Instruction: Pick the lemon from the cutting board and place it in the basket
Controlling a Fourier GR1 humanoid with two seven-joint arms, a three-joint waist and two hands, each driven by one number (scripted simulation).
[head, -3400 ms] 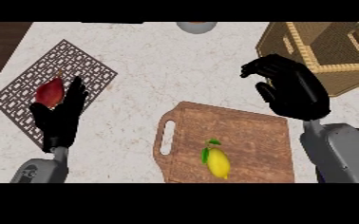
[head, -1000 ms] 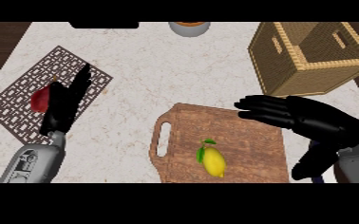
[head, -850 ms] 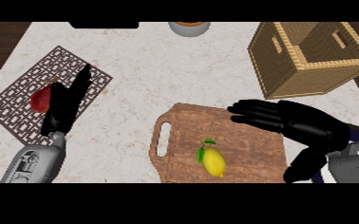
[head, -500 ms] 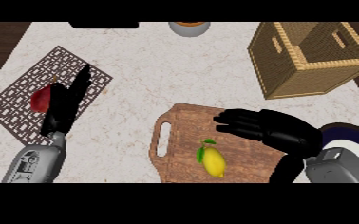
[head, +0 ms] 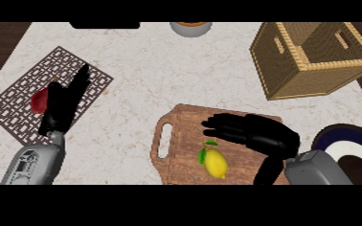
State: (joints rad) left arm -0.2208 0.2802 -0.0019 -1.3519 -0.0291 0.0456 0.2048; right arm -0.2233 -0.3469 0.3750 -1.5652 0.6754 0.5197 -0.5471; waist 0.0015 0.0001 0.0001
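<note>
As the right hand point(head: 251, 133) swings in over the cutting board point(head: 185, 124), fingers spread, the lemon point(head: 215, 162) sits ungrasped just beneath.

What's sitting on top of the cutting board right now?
A lemon with a green leaf lies on the cutting board. The right robot hand hovers above it, fingers spread, hiding the board's upper right part.
</note>
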